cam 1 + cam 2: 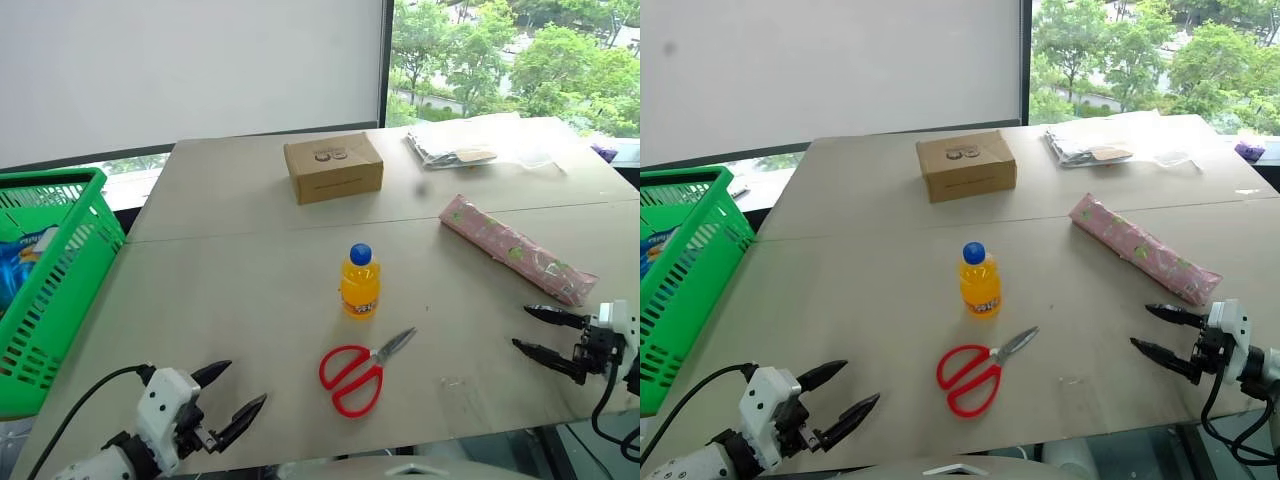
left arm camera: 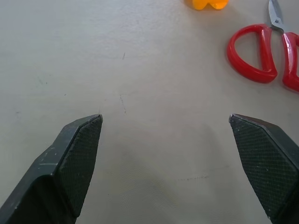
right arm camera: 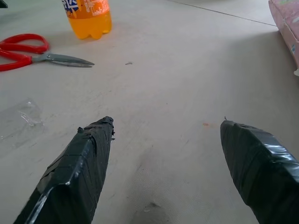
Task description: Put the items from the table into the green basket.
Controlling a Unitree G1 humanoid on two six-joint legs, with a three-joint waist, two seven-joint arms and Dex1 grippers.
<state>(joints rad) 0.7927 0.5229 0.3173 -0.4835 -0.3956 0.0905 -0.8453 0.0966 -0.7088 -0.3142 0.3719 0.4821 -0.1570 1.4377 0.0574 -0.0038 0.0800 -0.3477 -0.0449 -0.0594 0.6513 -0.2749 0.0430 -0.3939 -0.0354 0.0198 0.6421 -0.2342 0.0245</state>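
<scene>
Nearest, the left gripper (image 1: pixel 240 387) and right gripper (image 1: pixel 527 329) hover over the table (image 1: pixel 230 290) with jaws wide, holding nothing. The right wrist view catches a scrap of clear film (image 3: pixel 21 116) on the tabletop that the head views barely show. Beyond lie the red-handled scissors (image 1: pixel 355 370), the orange bottle (image 1: pixel 360 283), the pink packet (image 1: pixel 515 248), then the cardboard box (image 1: pixel 333 167) and clear bags (image 1: pixel 455 146); the green basket (image 1: pixel 70 280) hangs off the left edge

Matt smooth table (image 1: pixel 250 300); cardboard box (image 1: pixel 333 168); glossy plastic scissors handles (image 1: pixel 350 378), metal blades; slotted plastic basket (image 1: pixel 60 290).
</scene>
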